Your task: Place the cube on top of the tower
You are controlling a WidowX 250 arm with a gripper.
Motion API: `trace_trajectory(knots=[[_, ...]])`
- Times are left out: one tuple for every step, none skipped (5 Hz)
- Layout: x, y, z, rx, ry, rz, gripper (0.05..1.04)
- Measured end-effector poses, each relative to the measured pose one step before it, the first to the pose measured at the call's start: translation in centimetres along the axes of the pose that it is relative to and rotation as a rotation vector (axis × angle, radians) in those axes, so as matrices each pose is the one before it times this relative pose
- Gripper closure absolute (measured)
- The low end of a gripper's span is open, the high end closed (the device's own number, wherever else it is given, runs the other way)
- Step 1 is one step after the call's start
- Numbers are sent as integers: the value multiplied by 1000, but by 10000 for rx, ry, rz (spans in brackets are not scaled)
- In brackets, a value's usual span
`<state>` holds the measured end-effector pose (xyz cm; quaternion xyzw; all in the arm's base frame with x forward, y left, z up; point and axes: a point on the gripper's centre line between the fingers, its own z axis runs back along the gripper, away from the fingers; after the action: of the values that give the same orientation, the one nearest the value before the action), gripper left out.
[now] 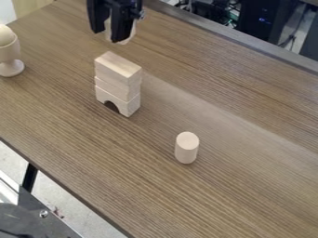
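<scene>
Pale wood for the cube (129, 37), clasped by the part-open black gripper (108, 36) beyond the tower (118, 83), probably raised to clear the top block (110, 60) before being set down. Looks plain and unpainted, largely masked by the grip except at the lower edge and in a sliver between the fingertips

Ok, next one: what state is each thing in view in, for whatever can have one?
End effector: hanging over the table, beyond the tower.
Pale piece: at the end effector, partly hidden by it; gripped.
Tower: standing, three blocks high, topped by a flat-faced block.
Arch block: at the tower's base, opening down.
Cylinder: upright, apart from the tower.
Wooden cup: upright, rounded top showing above its rim.
</scene>
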<state>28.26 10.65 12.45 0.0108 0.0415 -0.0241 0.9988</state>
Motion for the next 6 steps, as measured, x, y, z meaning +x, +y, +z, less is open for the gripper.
trace_trajectory(knots=[[-83,-502,639,372,-25,-410,536],[-218,-329,-330,104,207,-187,536],[-906,-159,309,88,68,-108,536],[-764,-161,-105,32,113,-86,536],[-723,67,-328,-8,142,-15,536],[-68,66,-75,15,-88,-16,536]])
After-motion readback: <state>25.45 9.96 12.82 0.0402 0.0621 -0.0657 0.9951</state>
